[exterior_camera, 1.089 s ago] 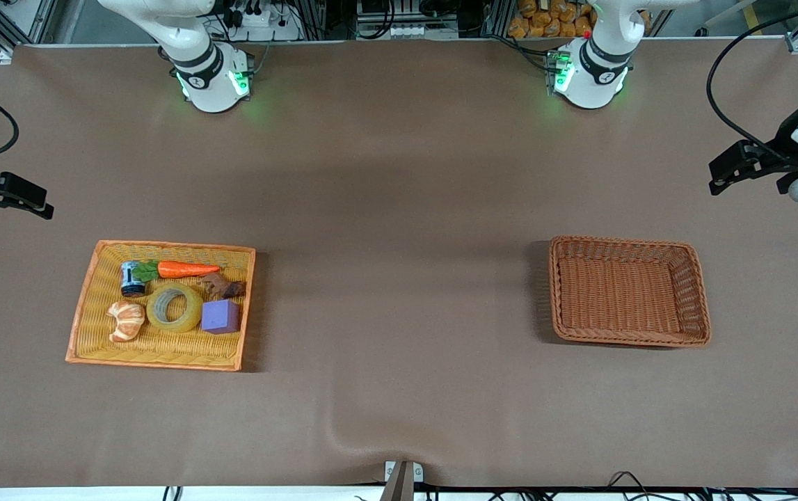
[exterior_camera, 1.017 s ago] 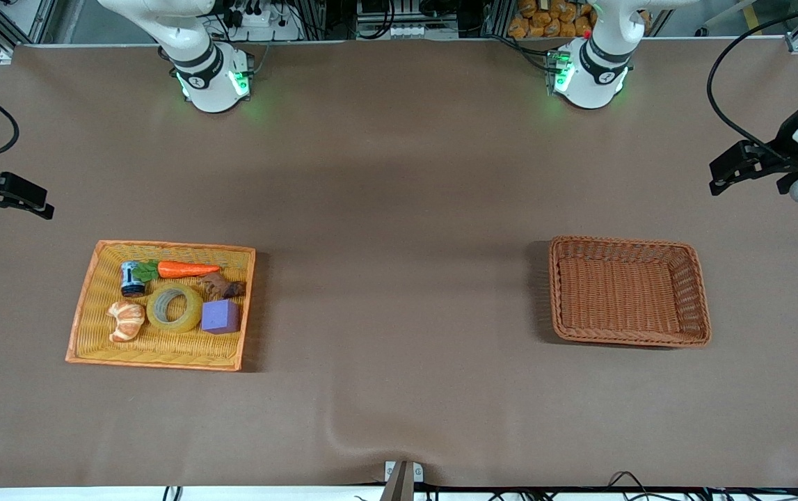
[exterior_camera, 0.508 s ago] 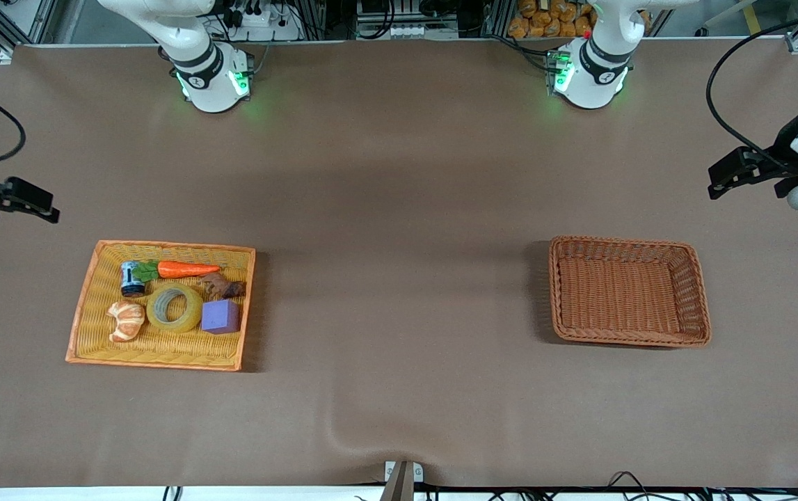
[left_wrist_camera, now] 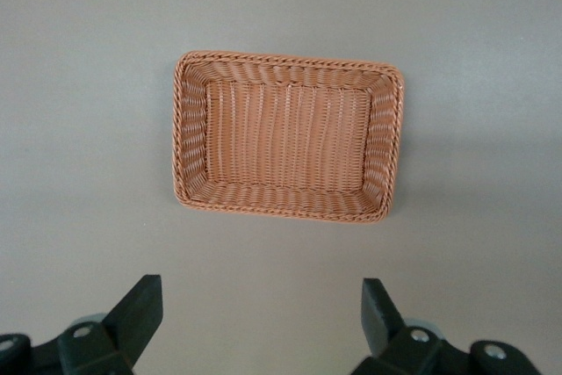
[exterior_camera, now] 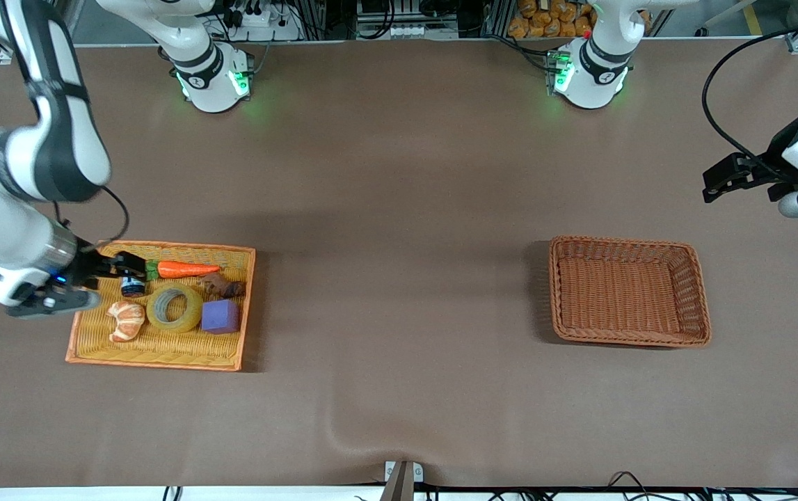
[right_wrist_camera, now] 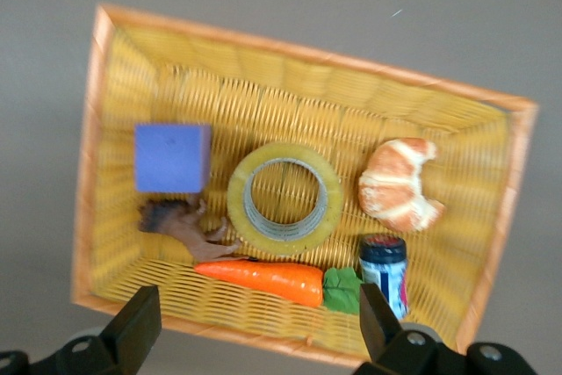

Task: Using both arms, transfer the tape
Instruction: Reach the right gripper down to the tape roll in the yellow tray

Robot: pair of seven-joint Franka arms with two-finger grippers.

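The tape (exterior_camera: 194,310), a translucent yellow roll with a grey-white core, lies flat in the yellow basket (exterior_camera: 244,313), between the croissant toy and the purple cube. It also shows in the right wrist view (right_wrist_camera: 285,151). My right gripper (exterior_camera: 127,266) is open and empty. It hangs over the basket's edge that lies farther from the front camera, by the carrot and the small jar. In the right wrist view, this gripper (right_wrist_camera: 257,313) has its fingers spread wide. My left gripper (exterior_camera: 713,184) is open and empty, over bare table at the left arm's end. Its own wrist view (left_wrist_camera: 261,294) shows its fingers wide apart.
The yellow basket also holds a carrot toy (exterior_camera: 186,268), a croissant toy (exterior_camera: 126,320), a purple cube (exterior_camera: 220,316), a small dark jar (exterior_camera: 133,283) and a brown toy (exterior_camera: 223,285). An empty brown wicker basket (exterior_camera: 701,292) stands toward the left arm's end, also in the left wrist view (left_wrist_camera: 285,57).
My right arm has swung in from the table's edge and now holds its gripper over the yellow basket. My left gripper has shifted only slightly.
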